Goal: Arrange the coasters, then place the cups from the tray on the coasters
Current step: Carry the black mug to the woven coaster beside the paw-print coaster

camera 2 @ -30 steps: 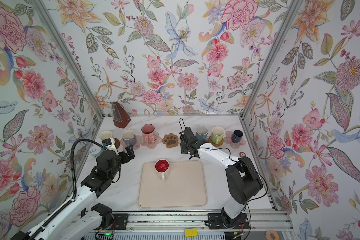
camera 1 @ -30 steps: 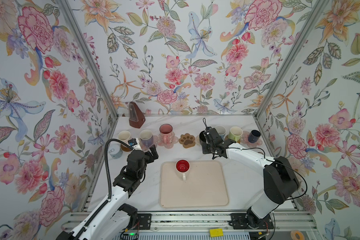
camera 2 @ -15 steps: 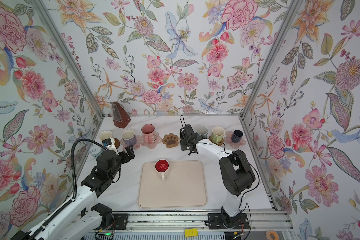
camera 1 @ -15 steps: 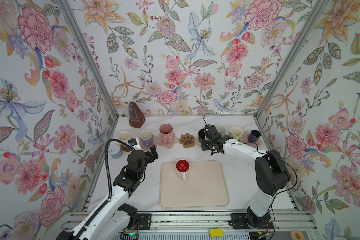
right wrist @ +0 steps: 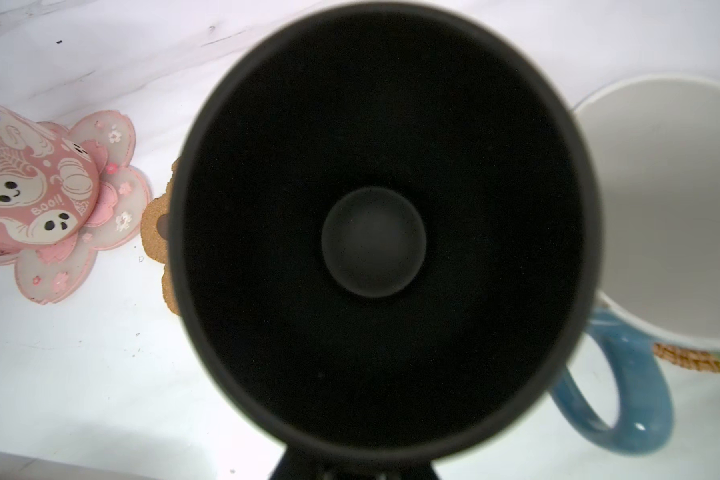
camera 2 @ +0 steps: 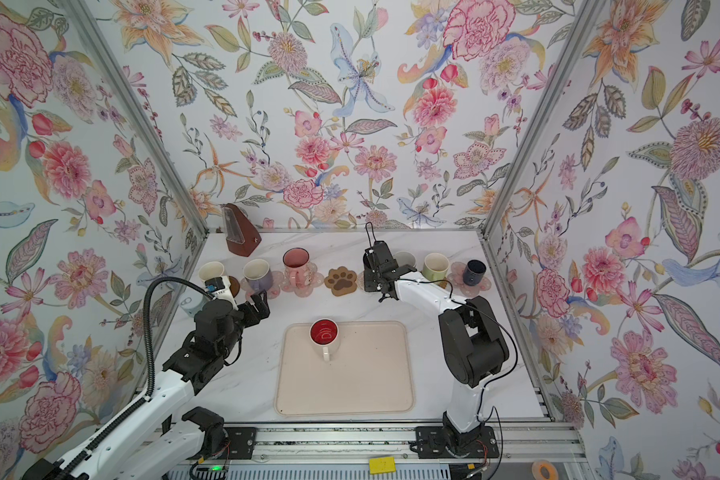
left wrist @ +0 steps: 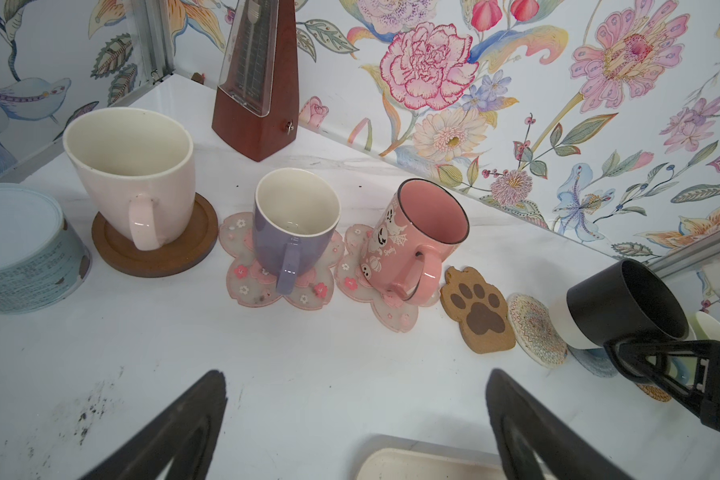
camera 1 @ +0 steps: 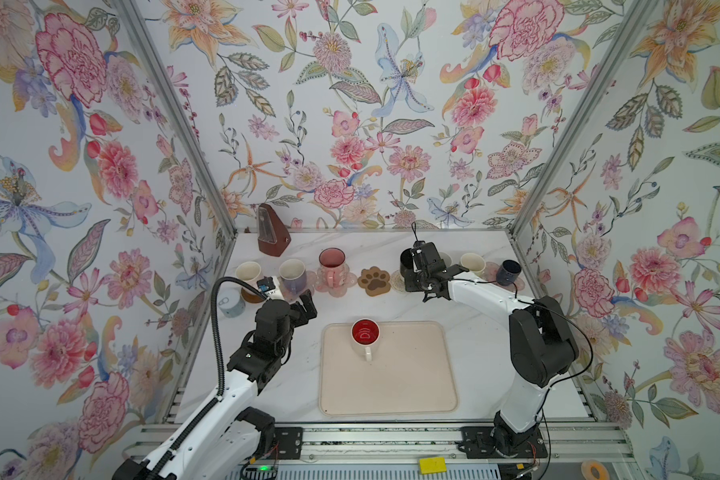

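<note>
Black mug (left wrist: 624, 303) is hanging tilted just beside the cream woven coaster (left wrist: 535, 330), not yet seated, between the paw print coaster (left wrist: 479, 311) and the blue mug (right wrist: 661, 187). Risk, as judged: lowered at this tilt, it could be landing off-centre or knocking the blue mug. Right gripper (camera 1: 418, 270) is clamping the black mug; left gripper (left wrist: 356, 374) is standing wide open, holding nothing

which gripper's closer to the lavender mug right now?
Left. The left gripper, open, hovers just in front of the lavender mug; the right gripper holds the black mug further along the row, past the paw print coaster.
</note>
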`<state>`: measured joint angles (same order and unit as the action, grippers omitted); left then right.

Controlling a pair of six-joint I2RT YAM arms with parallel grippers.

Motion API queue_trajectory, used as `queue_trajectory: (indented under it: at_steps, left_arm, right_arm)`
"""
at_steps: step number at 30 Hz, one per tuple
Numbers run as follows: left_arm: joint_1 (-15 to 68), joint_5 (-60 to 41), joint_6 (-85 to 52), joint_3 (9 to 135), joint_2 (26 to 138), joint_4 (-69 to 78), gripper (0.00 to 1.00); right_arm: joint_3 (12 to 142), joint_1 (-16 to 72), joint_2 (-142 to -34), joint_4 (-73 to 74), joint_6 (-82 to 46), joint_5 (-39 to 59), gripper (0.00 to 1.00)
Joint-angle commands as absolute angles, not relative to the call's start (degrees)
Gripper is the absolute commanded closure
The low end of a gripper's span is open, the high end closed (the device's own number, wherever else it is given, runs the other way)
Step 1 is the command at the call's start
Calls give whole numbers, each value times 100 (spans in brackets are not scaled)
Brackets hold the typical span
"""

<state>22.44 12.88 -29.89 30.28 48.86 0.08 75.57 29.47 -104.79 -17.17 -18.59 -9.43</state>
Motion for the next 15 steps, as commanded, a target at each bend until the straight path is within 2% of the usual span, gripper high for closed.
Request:
queue_trajectory:
  at_steps: [1,15]
  left_arm:
    - [2166,1353,-2997,3083,4913,28,1]
    - [2152,1334,-3006,3071,4927,41,1]
  right_arm:
    - [7817,2944,-10519,-1326,-1775,-1016,100]
    - [7856,2919,-10690,-1246,-1846,-913,100]
